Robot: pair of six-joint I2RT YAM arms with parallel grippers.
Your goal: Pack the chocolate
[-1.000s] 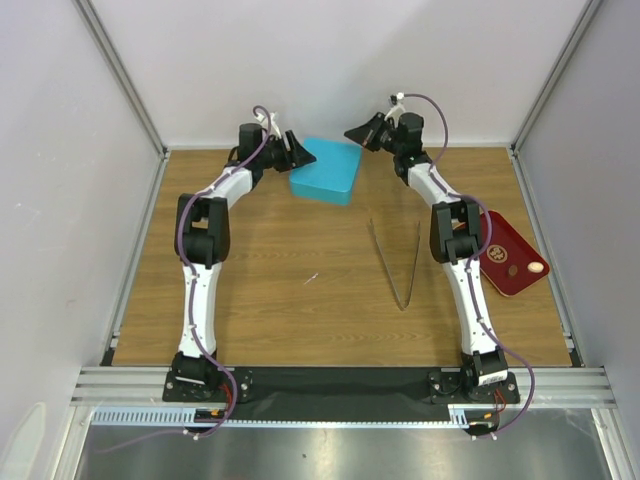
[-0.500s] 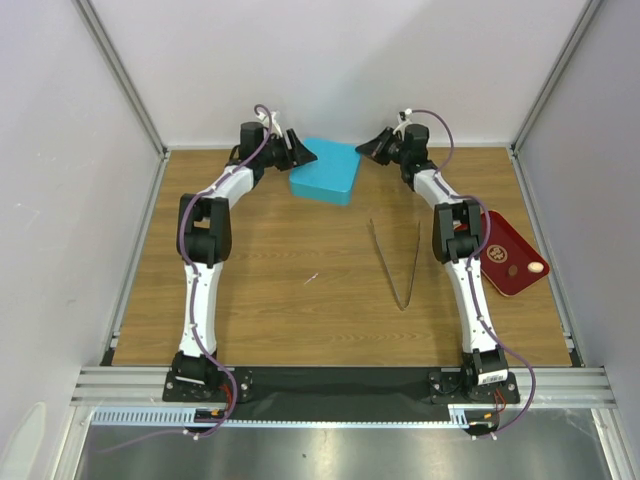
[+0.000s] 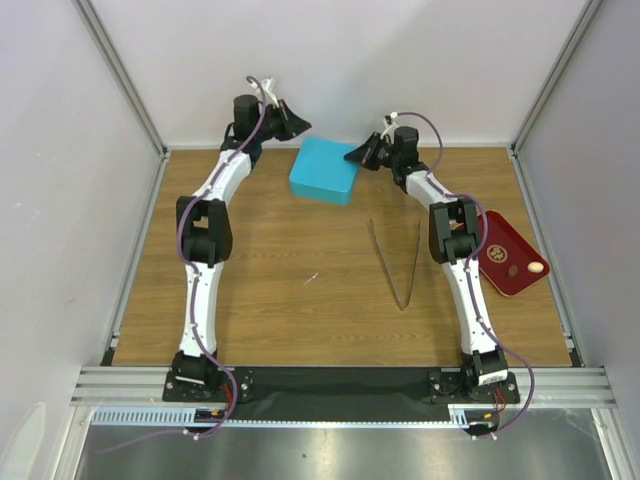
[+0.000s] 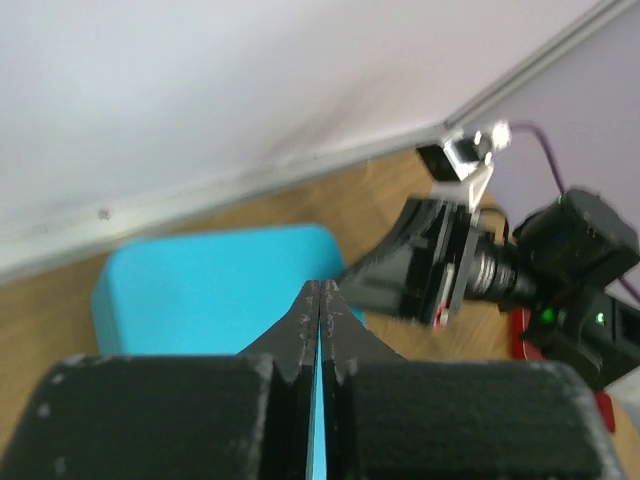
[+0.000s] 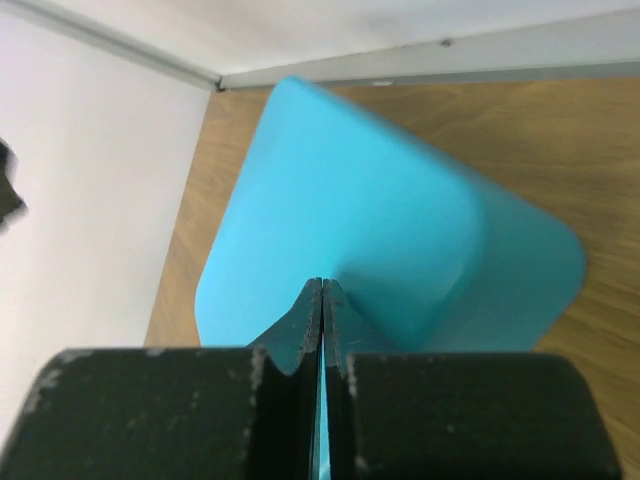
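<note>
Lying on the red tray (image 3: pixel 505 245), one pale chocolate (image 3: pixel 537 267); teal box (image 3: pixel 325 170) closed.

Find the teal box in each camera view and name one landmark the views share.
Top external: teal box upper centre, just before the back-wall rail.
Left wrist: teal box lower left, below the rail.
Right wrist: teal box fills the centre, rail along the top.
Shared landmark: the back-wall rail.

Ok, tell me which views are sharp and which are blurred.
Top external: sharp, evenly lit, faint shadows. Left wrist: flat teal rectangular box and everything beyond it blurred. Right wrist: box soft-edged, shut right claw crisp.
</note>
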